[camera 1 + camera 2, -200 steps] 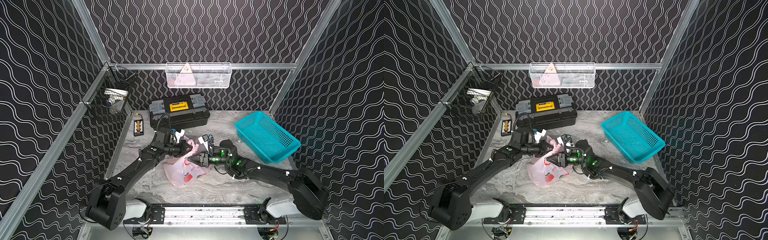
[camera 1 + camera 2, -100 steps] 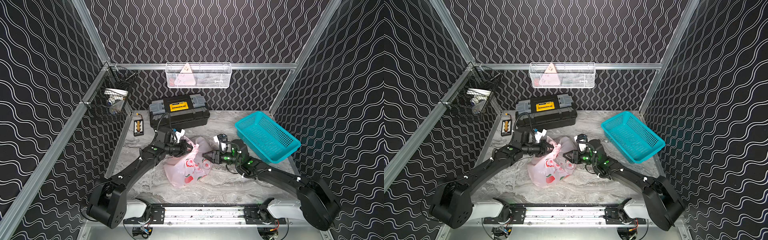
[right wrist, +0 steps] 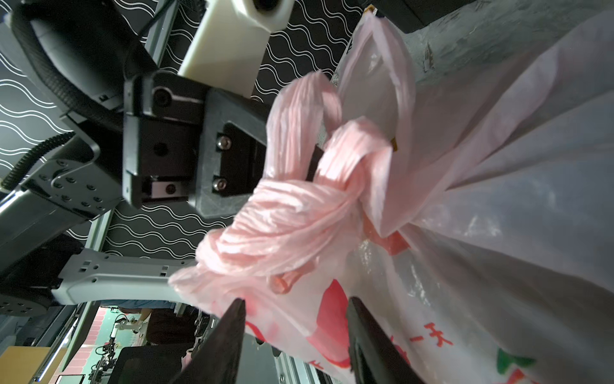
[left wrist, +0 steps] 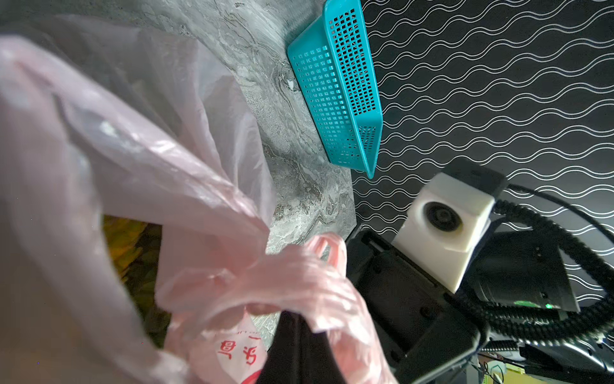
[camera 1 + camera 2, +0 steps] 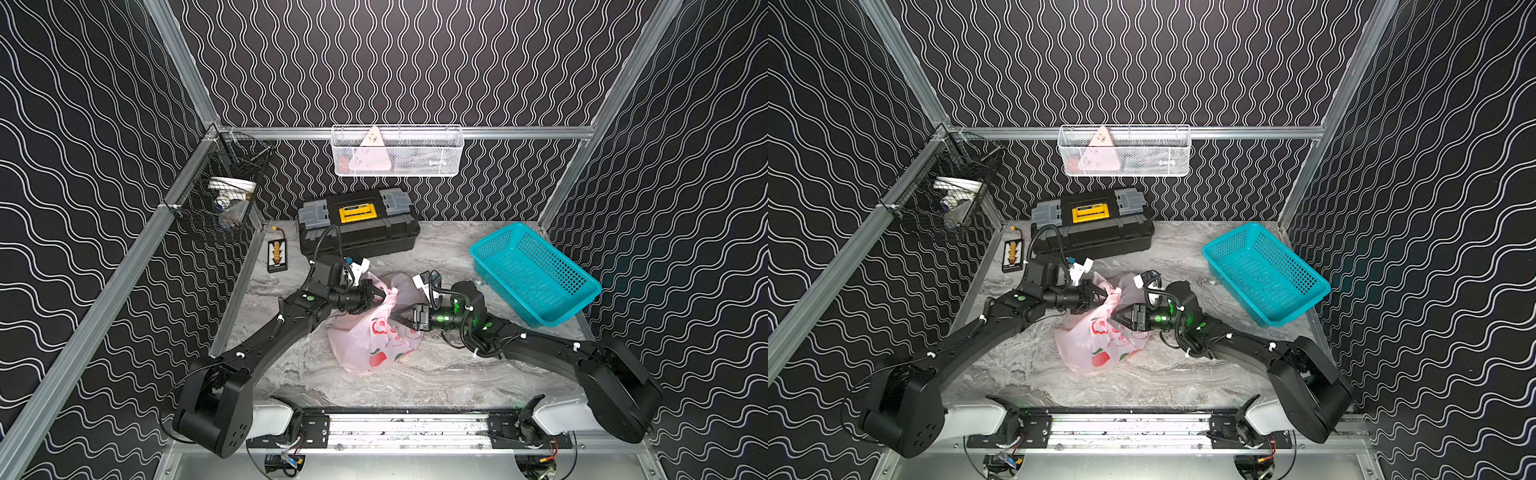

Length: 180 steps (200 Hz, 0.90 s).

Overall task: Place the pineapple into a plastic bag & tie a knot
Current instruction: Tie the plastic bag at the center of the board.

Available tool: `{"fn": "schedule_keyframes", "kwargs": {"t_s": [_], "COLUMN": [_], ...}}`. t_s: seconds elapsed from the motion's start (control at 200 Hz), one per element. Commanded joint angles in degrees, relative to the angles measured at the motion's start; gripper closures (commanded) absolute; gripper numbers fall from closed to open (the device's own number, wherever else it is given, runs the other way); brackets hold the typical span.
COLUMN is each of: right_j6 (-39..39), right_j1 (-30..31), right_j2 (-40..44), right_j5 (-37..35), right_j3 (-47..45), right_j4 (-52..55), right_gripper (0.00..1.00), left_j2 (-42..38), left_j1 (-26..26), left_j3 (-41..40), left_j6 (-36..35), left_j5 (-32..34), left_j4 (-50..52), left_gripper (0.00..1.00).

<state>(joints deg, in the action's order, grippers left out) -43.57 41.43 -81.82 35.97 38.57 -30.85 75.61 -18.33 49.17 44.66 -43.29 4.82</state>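
The bag point(image 5: 368, 345) is sitting upright in the middle of the surface point(image 5: 415, 380), between the two arms, showing in both top views as pale pink film printed with red apples and green leaves. Red Chinese characters are running across its side; in the right wrist view two of them are reading as "一天", and the rest are too creased or blurred to read. At its top the handle strips are bunching into the knot point(image 3: 299, 206), a loose twisted lump with a short end sticking out. The left claw point(image 5: 379, 296) is clamping together on a handle strip right at the knot, holding the bag's top off the surface. The right claw point(image 3: 295, 301) is standing apart just beside the bag's printed side, gripping nothing. In the left wrist view a yellow-brown shape point(image 4: 129, 246) is showing through the bag's mouth, too blurred to tell. A teal basket point(image 5: 536, 274) is sitting near the right wall, well apart from the bag. A black toolbox point(image 5: 357, 232) with a yellow latch is sitting against the back wall; its label is not readable.
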Motion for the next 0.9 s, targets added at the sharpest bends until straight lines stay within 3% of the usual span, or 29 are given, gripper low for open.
{"fn": "schedule_keyframes", "kwargs": {"t_s": [0.0, 0.32, 0.42, 0.686, 0.751, 0.896], "right_j6": [-1.0, -3.7, -5.2, -7.2, -6.1, 0.9], "right_j1": [0.5, 1.2, 1.3, 1.3, 1.3, 1.5], "right_j2": [-1.5, -6.3, -7.8, -8.2, -6.5, -1.3], "right_j5": [-0.4, 0.4, 1.0, 2.5, 2.9, 3.1], "right_j3": [1.2, 4.0, 4.4, 2.5, 2.2, 3.7], "right_j4": [-3.6, -8.5, -10.9, -13.7, -9.8, 8.0], "right_gripper": [0.48, 0.48, 0.57, 0.92, 1.0, 1.0], "left_j2": [-0.3, -0.7, -0.9, -1.6, -2.0, -2.1], "left_j1": [0.0, 0.0, 0.0, 0.1, 0.6, 2.7], "left_j3": [0.2, 0.1, 0.1, 1.7, 4.7, 13.3], "left_j6": [-1.0, -1.1, -1.2, -4.2, -8.3, -16.8], "left_j5": [-0.2, -0.3, -0.2, 2.5, 6.6, 17.5], "left_j4": [-0.3, -0.2, 0.1, 4.3, 10.4, 21.6], "left_gripper": [1.0, 1.0, 1.0, 1.0, 1.0, 1.0]}}
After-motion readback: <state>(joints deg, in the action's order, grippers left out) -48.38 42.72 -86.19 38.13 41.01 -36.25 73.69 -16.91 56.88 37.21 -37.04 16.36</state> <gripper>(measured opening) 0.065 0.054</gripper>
